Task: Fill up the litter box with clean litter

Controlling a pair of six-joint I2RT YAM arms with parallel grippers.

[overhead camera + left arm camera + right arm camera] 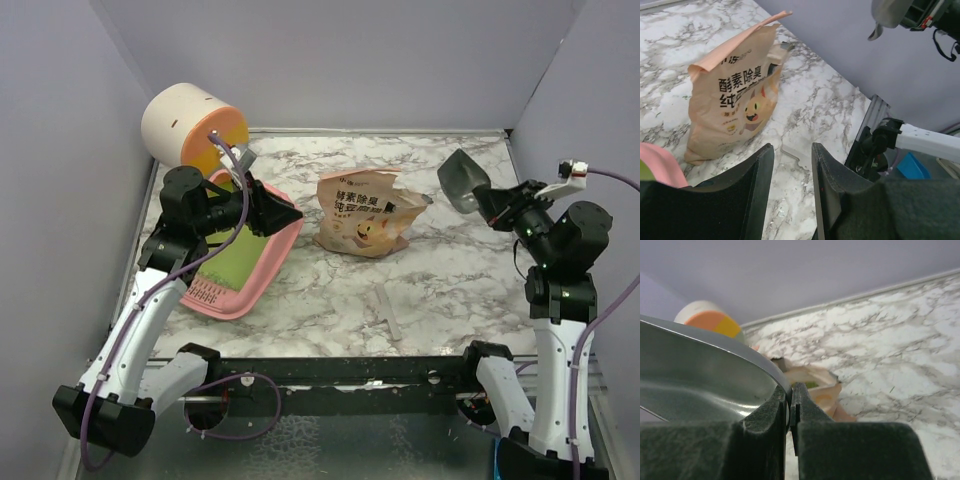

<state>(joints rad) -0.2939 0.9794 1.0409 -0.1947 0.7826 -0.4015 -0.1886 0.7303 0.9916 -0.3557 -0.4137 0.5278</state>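
Note:
The pink litter box (262, 272), with a lime-green bottom and a slotted grille at its near end, lies at the left of the table. My left gripper (293, 215) hovers over its right rim; a pink corner of the litter box (660, 167) shows beside the open, empty left gripper (792, 152). The tan paper bag (365, 213) stands mid-table, its mouth torn open. A small green patch, likely the clean litter (810, 384), shows inside the bag (822, 390). My right gripper (791, 390) is shut on the rim of a metal scoop (700, 385), which it holds above the table at the right (462, 180).
A cream-and-orange cylinder (190, 125) lies tilted behind the litter box against the left wall. A flat pale strip (390, 312) lies on the marble near the front rail. Walls close in the back and both sides.

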